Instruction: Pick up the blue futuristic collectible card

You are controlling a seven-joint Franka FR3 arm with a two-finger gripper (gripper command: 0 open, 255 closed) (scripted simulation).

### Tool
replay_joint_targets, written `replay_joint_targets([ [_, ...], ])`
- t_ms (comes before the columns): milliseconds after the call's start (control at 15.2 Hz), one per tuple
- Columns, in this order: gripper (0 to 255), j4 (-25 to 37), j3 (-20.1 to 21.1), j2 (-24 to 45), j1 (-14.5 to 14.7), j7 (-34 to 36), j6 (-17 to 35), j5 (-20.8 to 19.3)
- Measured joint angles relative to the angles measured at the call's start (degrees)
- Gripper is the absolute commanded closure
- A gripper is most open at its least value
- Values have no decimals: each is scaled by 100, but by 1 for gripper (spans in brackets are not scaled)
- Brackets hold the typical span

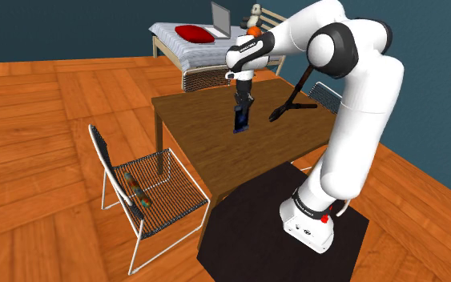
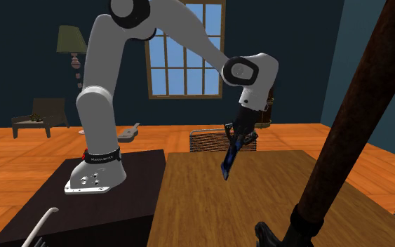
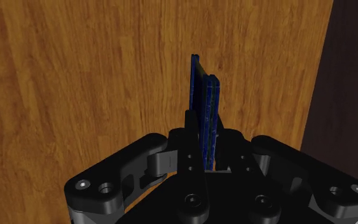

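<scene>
Chair (image 1: 175, 192) of white wire stands at the shoulder view's left on the wooden floor, with a small dark elongated object (image 1: 139, 192) lying on its seat. To its right you see the brown wooden table (image 1: 215, 152). Over the table's middle the black gripper (image 1: 243, 106) points downward, its fingers drawn narrow and clasping the blue card (image 1: 241, 120), which hangs on edge below them. You cannot tell from this view whether the card's lower edge is clear of the wood. Further back, a bed (image 1: 175, 44) carries a red pillow (image 1: 191, 33) and an open laptop (image 1: 221, 19). Just right of the card a thin black object (image 1: 290, 102) runs at a slant above the tabletop. At the lower right the white arm (image 1: 360, 112) rises from its black stand (image 1: 247, 224).

In the second exterior view you find the arm's base at the left and a window (image 2: 185, 52) behind the middle. Right of that, the gripper (image 2: 235, 144) holds the card (image 2: 229, 160) tilted over the far part of the table (image 2: 259, 210). A dark pole (image 2: 350, 140) crosses the foreground at the right.

In the wrist view you look along the card (image 3: 206, 95) edge-on. The fingers (image 3: 190, 137) press its two sides, and the table (image 3: 75, 83) shows its wood grain beyond.
</scene>
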Motion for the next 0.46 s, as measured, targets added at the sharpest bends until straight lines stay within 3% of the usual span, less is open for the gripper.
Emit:
replay_joint_targets([
  [462,255,191,-46,-287,55,80,-445,-141],
])
